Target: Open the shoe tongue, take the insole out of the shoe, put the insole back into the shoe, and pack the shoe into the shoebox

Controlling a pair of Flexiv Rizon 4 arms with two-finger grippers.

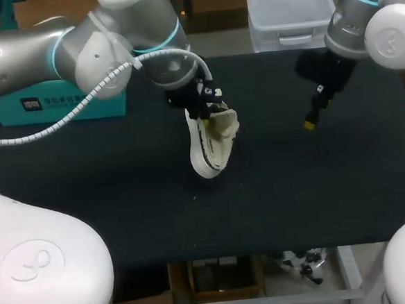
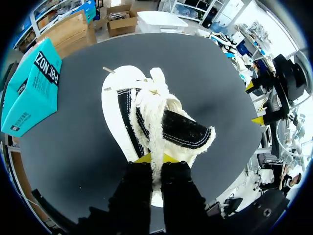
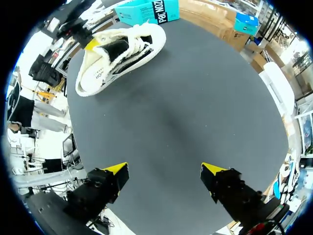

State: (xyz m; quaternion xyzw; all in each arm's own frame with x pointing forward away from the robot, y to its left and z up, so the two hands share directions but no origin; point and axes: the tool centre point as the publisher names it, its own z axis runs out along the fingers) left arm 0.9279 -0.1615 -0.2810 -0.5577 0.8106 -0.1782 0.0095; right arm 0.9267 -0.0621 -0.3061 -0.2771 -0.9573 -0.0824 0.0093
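Observation:
A white shoe (image 1: 211, 143) with black stitching and fleecy lining hangs tilted above the black table (image 1: 121, 178), sole toward my left. My left gripper (image 1: 203, 104) holds it by its upper end. In the left wrist view the yellow-tipped fingers (image 2: 142, 157) are shut on the shoe's (image 2: 142, 112) fleecy upper edge by the opening. Whether the insole is inside is hidden. My right gripper (image 1: 311, 120) hangs open to the right of the shoe, well apart from it. In the right wrist view it (image 3: 164, 171) holds nothing, with the shoe (image 3: 117, 54) far ahead.
A teal shoebox (image 1: 60, 103) lies at the back left of the table and shows as the teal box (image 2: 32, 88) beside the shoe and the box (image 3: 146, 10) beyond it. Bare black tabletop (image 3: 186, 107) lies between my right gripper and the shoe.

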